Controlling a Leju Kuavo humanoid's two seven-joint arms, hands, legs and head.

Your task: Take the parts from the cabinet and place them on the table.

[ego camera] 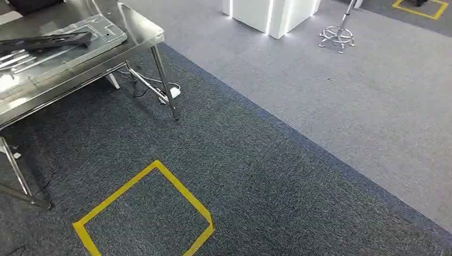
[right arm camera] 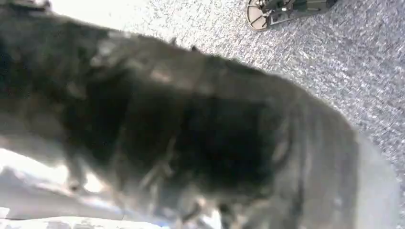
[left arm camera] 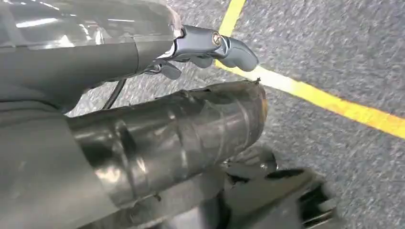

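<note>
My left hand hangs low over the carpet, its grey thumb and darker fingers curled loosely inward with nothing between them. Just past the fingertips a yellow tape line runs across the dark carpet. A shiny dark cylinder wrapped in tape sits close under the wrist camera; I cannot tell what it is.

My right hand I cannot make out: the right wrist view is a dark blur close to the lens, so I cannot tell whether that hand is open or closed, or whether it has anything in it. Beyond the blur there is light grey carpet and part of a dark mechanical thing with a round, spoked end.

Looking down from my head, the steel counter stands at the upper left on thin legs. On it lie flat metal parts, with a long black part resting across them. White cables trail on the floor under the counter. Ahead of me a yellow tape square marks the dark carpet, which meets the lighter grey carpet along a diagonal edge. Farther off stand a lit white block and a chrome stool base.
</note>
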